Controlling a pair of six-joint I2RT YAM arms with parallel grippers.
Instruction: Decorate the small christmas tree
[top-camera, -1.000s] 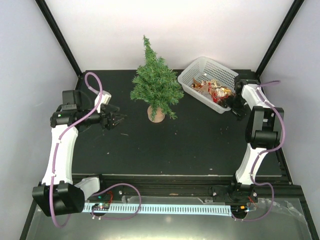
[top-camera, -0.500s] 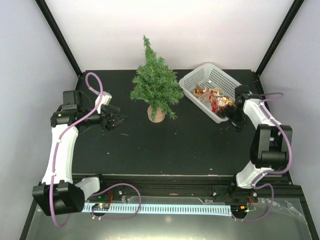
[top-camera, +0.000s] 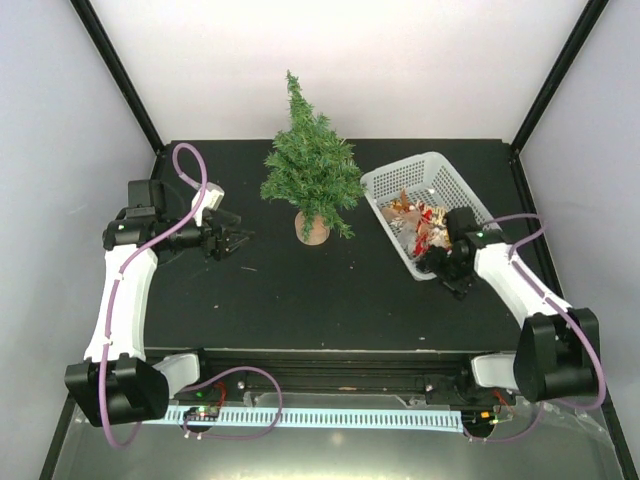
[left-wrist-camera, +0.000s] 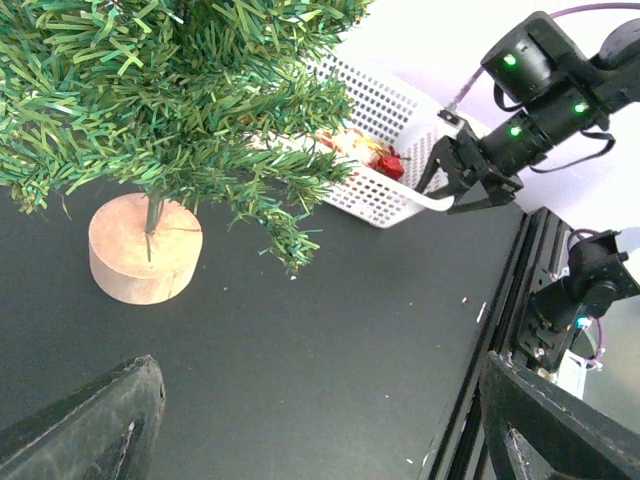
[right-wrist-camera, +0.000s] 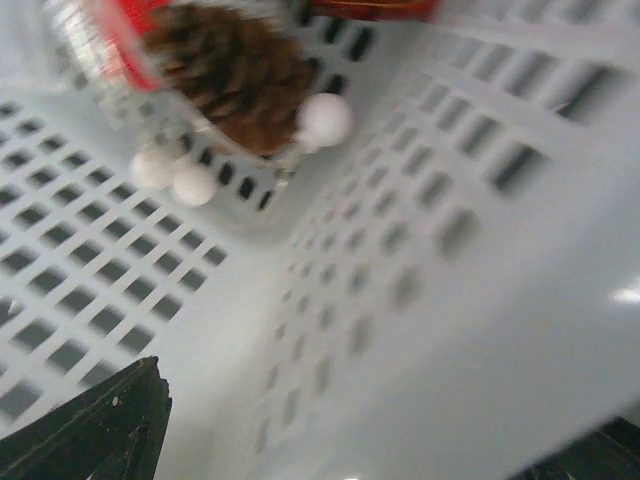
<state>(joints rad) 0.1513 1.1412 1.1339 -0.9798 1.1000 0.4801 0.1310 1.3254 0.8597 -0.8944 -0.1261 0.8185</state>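
Right pincer (top-camera: 432, 262) wide open astride the ornament basket's (top-camera: 445, 172) near corner.
Left pincer (top-camera: 240, 240) open, empty. Risk: a hooked rim tips the basket toward the small christmas tree (top-camera: 312, 172).

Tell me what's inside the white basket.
The white basket holds a heap of red and gold ornaments, among them a brown pine cone with small white balls. Whatever lies beneath the heap is covered.

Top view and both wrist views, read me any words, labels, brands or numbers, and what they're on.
None readable. The small christmas tree, its wooden base and the white basket show no word, number or label; the right wrist view is blurred.
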